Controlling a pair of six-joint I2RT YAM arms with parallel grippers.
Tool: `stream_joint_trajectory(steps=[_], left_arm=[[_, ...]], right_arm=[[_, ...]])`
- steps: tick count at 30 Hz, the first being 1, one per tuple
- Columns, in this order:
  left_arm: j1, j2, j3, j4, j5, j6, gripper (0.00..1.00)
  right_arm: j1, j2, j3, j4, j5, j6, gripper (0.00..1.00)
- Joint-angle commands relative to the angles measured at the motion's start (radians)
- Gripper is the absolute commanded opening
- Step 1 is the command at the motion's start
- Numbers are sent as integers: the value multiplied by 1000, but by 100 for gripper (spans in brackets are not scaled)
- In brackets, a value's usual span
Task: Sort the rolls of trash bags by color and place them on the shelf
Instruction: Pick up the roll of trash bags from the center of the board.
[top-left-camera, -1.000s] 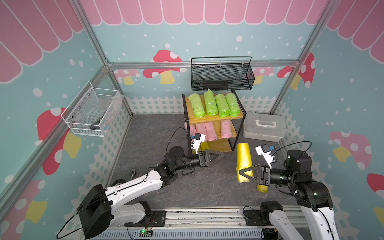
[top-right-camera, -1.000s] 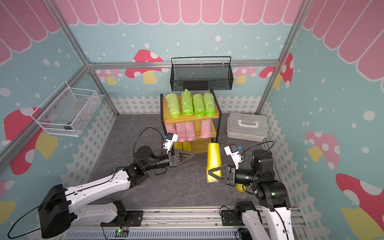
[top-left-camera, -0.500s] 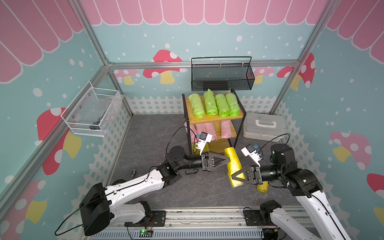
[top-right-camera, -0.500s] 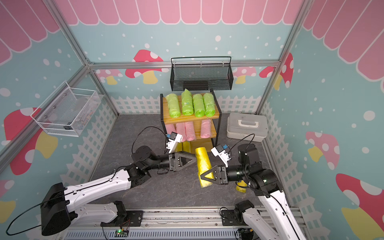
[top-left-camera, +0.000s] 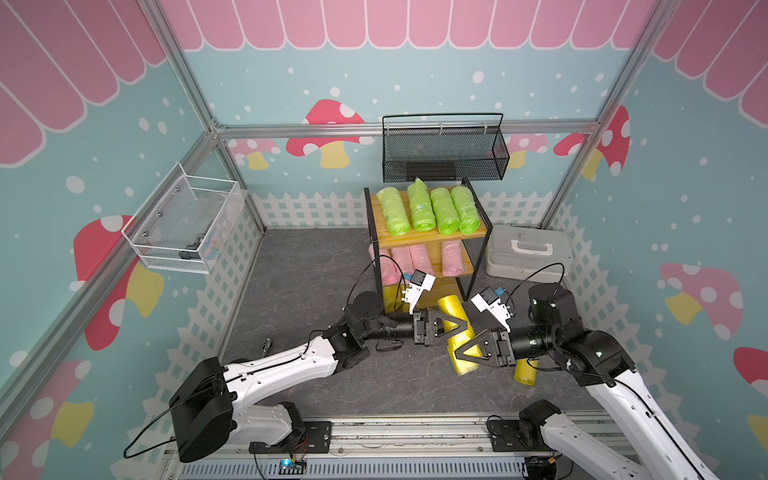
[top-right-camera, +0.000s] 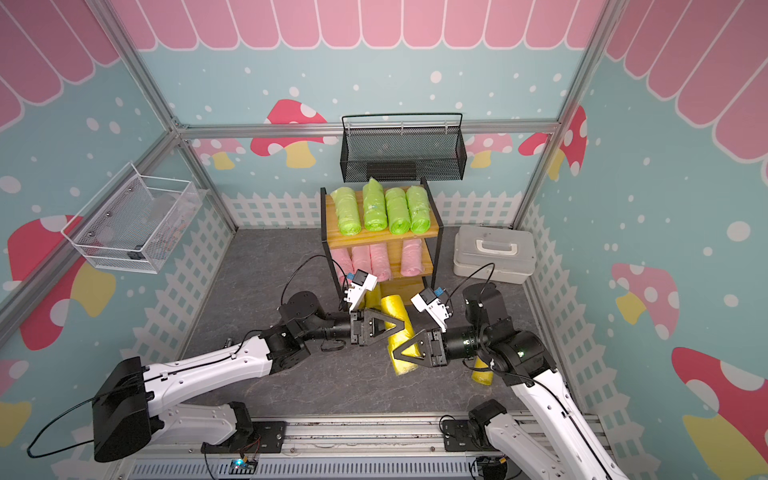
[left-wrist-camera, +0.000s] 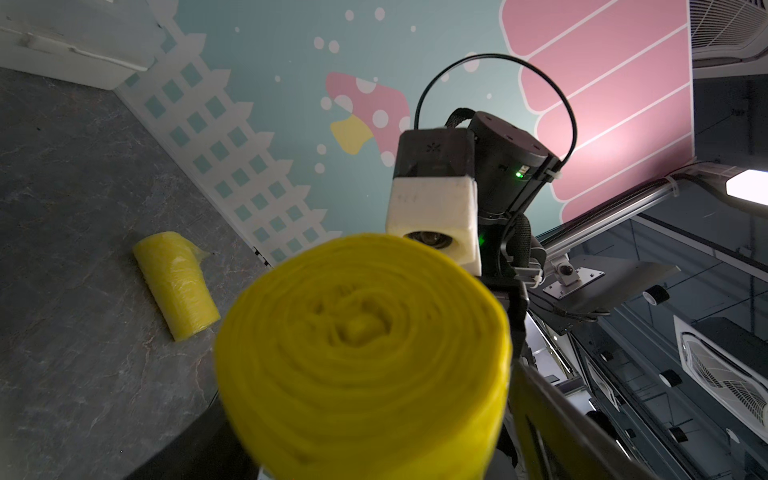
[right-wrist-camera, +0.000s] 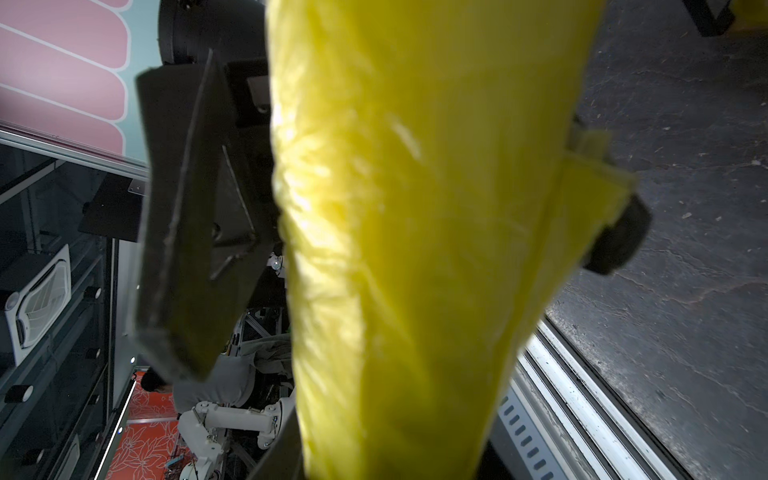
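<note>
Handing over: right gripper (top-left-camera: 461, 353), clamped on yellow roll (top-left-camera: 452, 306), has swung it centre-frame into left gripper (top-left-camera: 463, 326); left's grip unclear. Shelf (top-left-camera: 432, 241) next.

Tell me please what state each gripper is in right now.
Left gripper: around the yellow roll, grip cannot be told.
Right gripper: closed on the yellow roll.

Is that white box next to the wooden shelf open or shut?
Shut. In both top views the white box has its lid down flat, handle on top.
</note>
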Motion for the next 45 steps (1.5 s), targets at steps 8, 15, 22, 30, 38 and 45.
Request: stream_joint_trajectory(steps=[8,15,22,30,38,45], left_arm=[[-4,30,59,-23,33,-10,53],[-4,18,38,-42,26,-23,13],[-3,-45,-63,-20,-134,-62,0],[-14,-132,-322,219,-458,-289,0],[-40,-149,-374,283,-589,-358,0],[-52,-105,-361,355,-594,-383,0]], right_arm=[[39,5,9,28,61,-10,15],[40,-26,24,-48,183,-39,71],[39,-85,-54,-32,298,1,80],[40,-239,-216,177,410,215,82],[41,-269,-311,315,395,291,83],[48,-208,-335,437,376,345,99]])
